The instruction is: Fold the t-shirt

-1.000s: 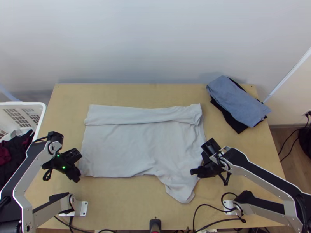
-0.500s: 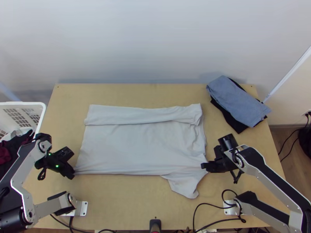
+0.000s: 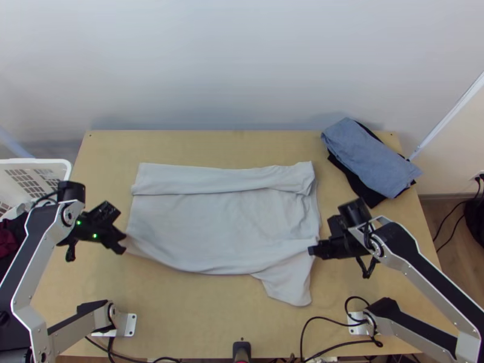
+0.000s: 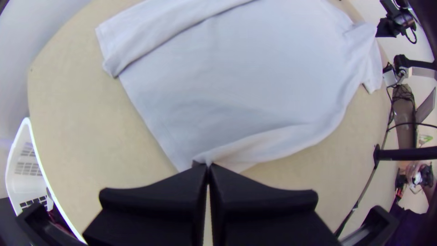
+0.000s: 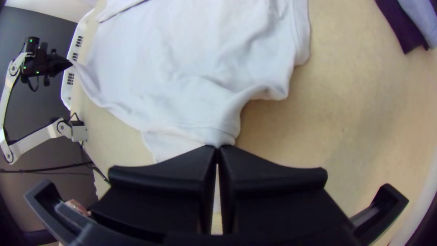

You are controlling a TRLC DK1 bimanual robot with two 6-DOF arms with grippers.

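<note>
The light grey t-shirt (image 3: 224, 230) lies mostly spread on the table, its far side folded over in a long strip; a sleeve sticks out toward the near edge at right. At its near left corner my left gripper (image 3: 123, 242) is shut on the cloth, and the near edge sags between the two arms. In the left wrist view, the left gripper (image 4: 208, 167) pinches a corner of the shirt (image 4: 246, 91). My right gripper (image 3: 312, 249) holds the near right part. The right wrist view has the right gripper (image 5: 217, 149) shut on a gathered edge of the shirt (image 5: 191, 91).
A blue folded garment (image 3: 369, 154) lies over a black one (image 3: 363, 192) at the table's far right. The white basket (image 3: 60, 169) with dark and red clothes stands beyond the left edge. Cables (image 3: 320, 323) run along the table's near edge.
Both grippers first moved outward, drawing the near edge taut. Since then they have gone a little toward the far side, the right one also slightly inward, and the edge now sags.
</note>
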